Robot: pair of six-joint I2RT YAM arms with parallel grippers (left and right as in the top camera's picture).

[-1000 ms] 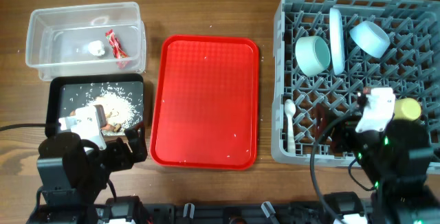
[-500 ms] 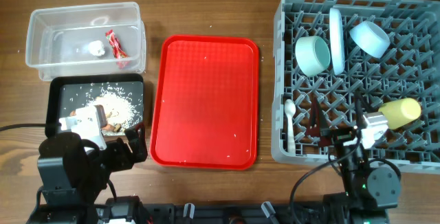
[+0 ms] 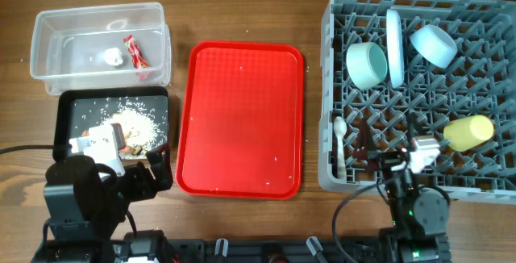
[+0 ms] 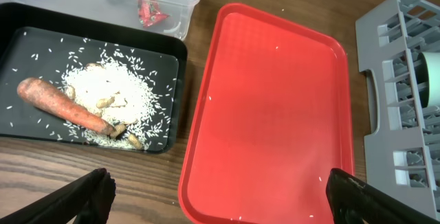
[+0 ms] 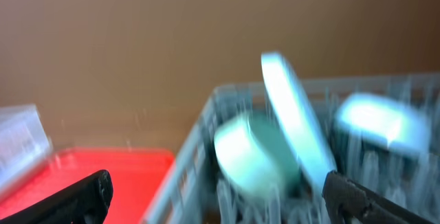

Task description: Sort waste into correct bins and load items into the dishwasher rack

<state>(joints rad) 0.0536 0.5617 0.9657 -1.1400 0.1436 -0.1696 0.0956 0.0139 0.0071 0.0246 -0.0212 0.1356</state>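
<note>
The grey dishwasher rack holds the white plate on edge, the pale green bowl, the pale blue bowl, the yellow cup lying on its side, and the white spoon. The clear tub holds the red wrapper and the white scrap. The black tray holds the carrot and rice. My left gripper is open and empty near the table's front edge. My right gripper is open and empty over the rack's front; its view is blurred.
The flat red serving tray lies between the bins and the rack, with a few rice grains on it. In the left wrist view its front edge is just ahead of my fingers. The rack's left wall shows at the right.
My right arm has lowered, leaving the yellow cup lying uncovered in the rack. The left arm has not moved.
</note>
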